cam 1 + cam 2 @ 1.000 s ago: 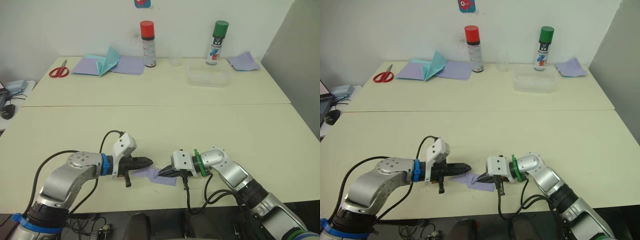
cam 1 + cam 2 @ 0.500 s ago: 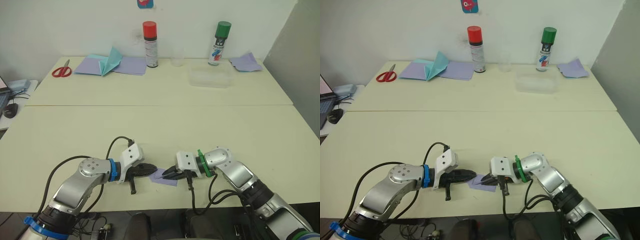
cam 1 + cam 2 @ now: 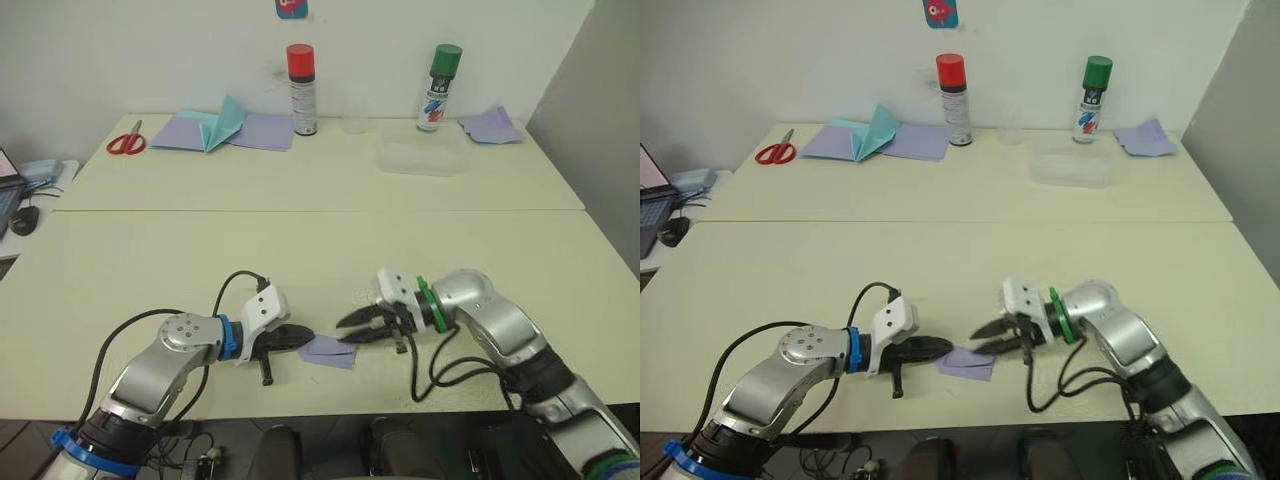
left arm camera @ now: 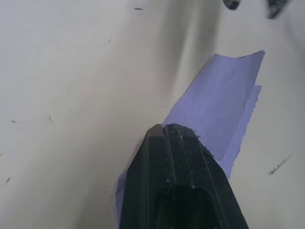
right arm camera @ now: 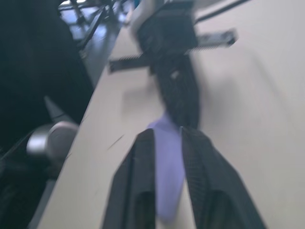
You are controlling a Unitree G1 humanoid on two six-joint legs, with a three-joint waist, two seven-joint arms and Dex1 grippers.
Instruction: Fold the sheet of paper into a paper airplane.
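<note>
Left gripper (image 3: pixel 300 338): its 2 fingers pressed together, tips on the left end of the folded lilac paper, either pinching that edge or pinning it flat; the left wrist view shows them lying closed over the paper. Right gripper (image 3: pixel 350 331): fingers spread, nothing between them, raised just off the paper's right end and not touching it.

The sheet of paper (image 3: pixel 967 362) lies on the near table (image 3: pixel 300 260), close to the near edge, between the 2 grippers. It reads as a narrow strip of folded layers, with a second layer peeking out along 1 long side, so the edges look slightly offset.

Risks, as judged:
- Held at 1 end only, the free right end could spring up or swing round if nudged.
- Offset layers could make the next crease skew.
- A push toward the near edge could slide the paper off the table.
- Clenched tips dragging sideways could crumple or tear the thin paper.
</note>
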